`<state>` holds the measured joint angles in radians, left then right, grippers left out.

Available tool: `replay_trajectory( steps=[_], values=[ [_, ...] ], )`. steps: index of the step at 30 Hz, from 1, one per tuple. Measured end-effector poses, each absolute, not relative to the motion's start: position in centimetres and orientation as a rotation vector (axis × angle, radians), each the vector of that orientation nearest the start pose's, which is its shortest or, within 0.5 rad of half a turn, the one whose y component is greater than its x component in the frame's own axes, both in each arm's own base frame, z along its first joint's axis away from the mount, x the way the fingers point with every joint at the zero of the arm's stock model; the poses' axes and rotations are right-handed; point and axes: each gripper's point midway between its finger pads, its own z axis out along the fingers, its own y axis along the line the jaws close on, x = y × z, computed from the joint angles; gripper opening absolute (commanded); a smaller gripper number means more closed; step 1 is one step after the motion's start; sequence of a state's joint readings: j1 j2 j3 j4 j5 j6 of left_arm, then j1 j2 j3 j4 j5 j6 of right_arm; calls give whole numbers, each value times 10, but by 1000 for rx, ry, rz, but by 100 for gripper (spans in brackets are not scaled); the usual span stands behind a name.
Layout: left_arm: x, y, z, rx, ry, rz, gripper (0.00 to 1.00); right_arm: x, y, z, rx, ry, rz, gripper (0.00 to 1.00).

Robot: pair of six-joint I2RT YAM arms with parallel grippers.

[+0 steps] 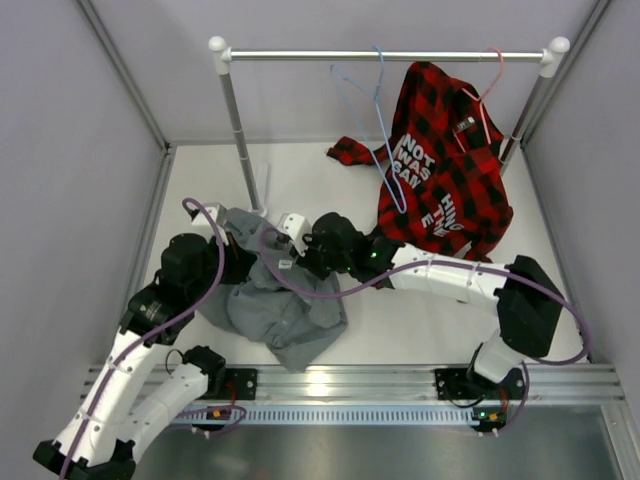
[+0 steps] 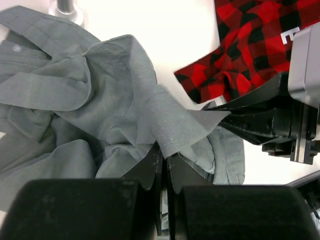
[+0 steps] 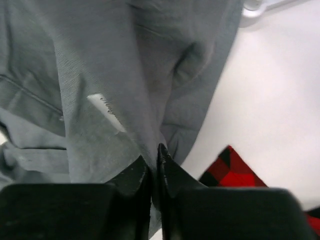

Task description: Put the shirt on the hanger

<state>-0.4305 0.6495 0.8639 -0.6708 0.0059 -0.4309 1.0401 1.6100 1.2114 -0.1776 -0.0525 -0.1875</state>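
Observation:
The grey shirt (image 1: 285,315) lies crumpled on the white table near the front left. My left gripper (image 1: 243,262) is shut on a fold of the shirt (image 2: 125,100), pinched between its jaws. My right gripper (image 1: 303,262) is shut on another part of the shirt (image 3: 115,90), close to the left gripper. The light-blue wire hanger (image 1: 372,130) hangs by its hook from the rail (image 1: 385,56) at the back, well away from both grippers and empty.
A red-and-black plaid shirt (image 1: 440,165) with white lettering hangs on a pink hanger (image 1: 488,100) at the rail's right end, its hem on the table. The rack's left post (image 1: 240,130) stands just behind the grey shirt. Walls enclose three sides.

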Motion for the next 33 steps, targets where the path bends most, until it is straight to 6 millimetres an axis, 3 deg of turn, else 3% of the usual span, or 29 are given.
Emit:
replay_trajectory(
  steps=[3, 6, 11, 14, 16, 18, 23, 26, 28, 32, 33],
  values=[
    [215, -113, 247, 1, 2058, -510, 0, 242, 397, 173, -1227, 1797, 493, 0],
    [217, -112, 258, 21, 2048, -490, 0, 247, 383, 206, -1101, 1789, 422, 0],
    [224, -133, 304, 139, 1981, -579, 0, 250, 350, 311, -776, 1794, 328, 0],
    [225, -159, 324, 244, 1921, -714, 0, 251, 322, 343, -620, 1808, 298, 0],
    [224, -175, 323, 309, 1907, -798, 0, 249, 304, 340, -568, 1848, 255, 0],
    [222, -185, 305, 343, 1935, -848, 1, 246, 293, 323, -551, 1899, 211, 0],
    [211, -191, 244, 361, 2081, -894, 19, 228, 276, 241, -635, 2063, 131, 0],
    [207, -190, 225, 345, 2130, -901, 15, 214, 259, 201, -699, 2138, 106, 2],
    [206, -191, 221, 339, 2141, -908, 1, 209, 257, 192, -728, 2155, 121, 10],
    [207, -195, 223, 332, 2131, -927, 0, 204, 273, 195, -811, 2127, 215, 48],
    [208, -197, 224, 334, 2129, -931, 0, 202, 279, 197, -853, 2109, 246, 48]
  ],
)
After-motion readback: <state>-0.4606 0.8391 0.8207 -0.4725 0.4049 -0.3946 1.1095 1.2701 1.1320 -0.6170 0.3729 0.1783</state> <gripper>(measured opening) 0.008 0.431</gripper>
